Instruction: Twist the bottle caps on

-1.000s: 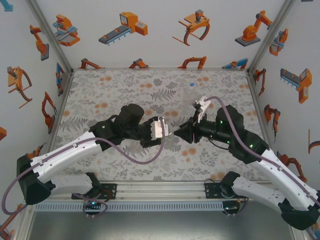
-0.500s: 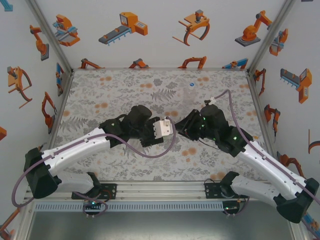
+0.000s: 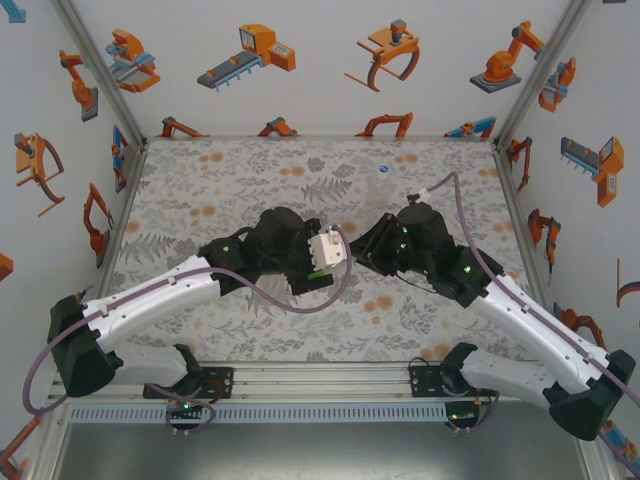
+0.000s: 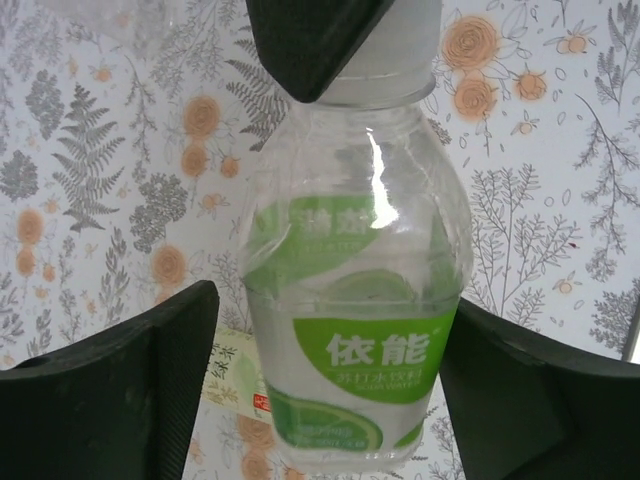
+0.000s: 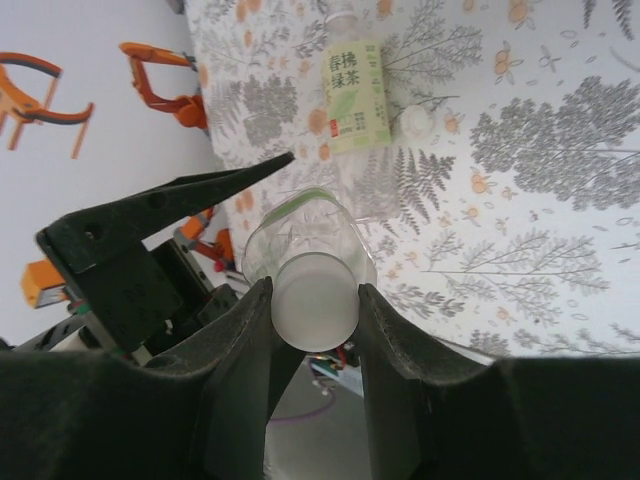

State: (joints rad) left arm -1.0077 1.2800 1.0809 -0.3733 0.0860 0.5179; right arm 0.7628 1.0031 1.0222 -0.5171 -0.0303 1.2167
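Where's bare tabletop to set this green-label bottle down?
Bare cloth: the table's far left, between wall and left arm, and the near strip between the arm bases. Crowded: the middle, where the left tool and right tool meet at the green-label bottle, and just beyond it, with the clear bottle, and under the left arm, with the yellow-label bottle and loose white cap.

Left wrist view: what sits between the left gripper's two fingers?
The green-label bottle, seen in the left wrist view; the left gripper's fingers stand open around it.

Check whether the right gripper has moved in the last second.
Yes, slightly: the right gripper, clamped on the green-label bottle's white cap, has shifted toward the far edge of the table.
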